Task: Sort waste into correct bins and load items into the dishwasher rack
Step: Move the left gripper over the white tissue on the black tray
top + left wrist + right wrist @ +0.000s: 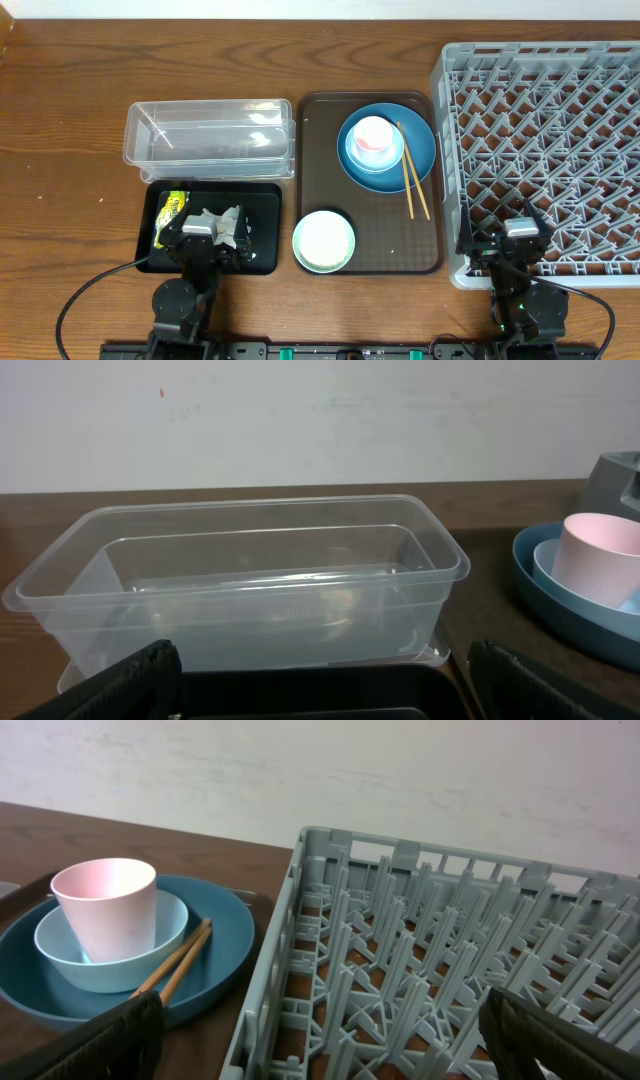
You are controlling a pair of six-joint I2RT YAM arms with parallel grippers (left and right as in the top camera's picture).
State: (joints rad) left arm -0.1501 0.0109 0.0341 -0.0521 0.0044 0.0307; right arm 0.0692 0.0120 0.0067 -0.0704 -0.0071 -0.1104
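The clear tub [208,138] stands behind the black tray [262,200], which holds the yellow-green wrapper [172,215] and white tissue [222,225]. The blue plate [420,140] carries the light-blue bowl [352,150] with the pink cup [373,135] in it, and the chopsticks [413,180]. The pale green bowl [323,241] looks white inside; I cannot make out rice. The grey rack [448,170] is at right. My left gripper [320,700] is open and empty over the black tray. My right gripper [320,1040] is open and empty over the rack's near left corner [420,950].
A dark brown serving tray [385,235] under the plate and green bowl lies between the bins and the rack. The tub [250,580] is empty in the left wrist view. The cup [105,905] and chopsticks [180,960] show in the right wrist view.
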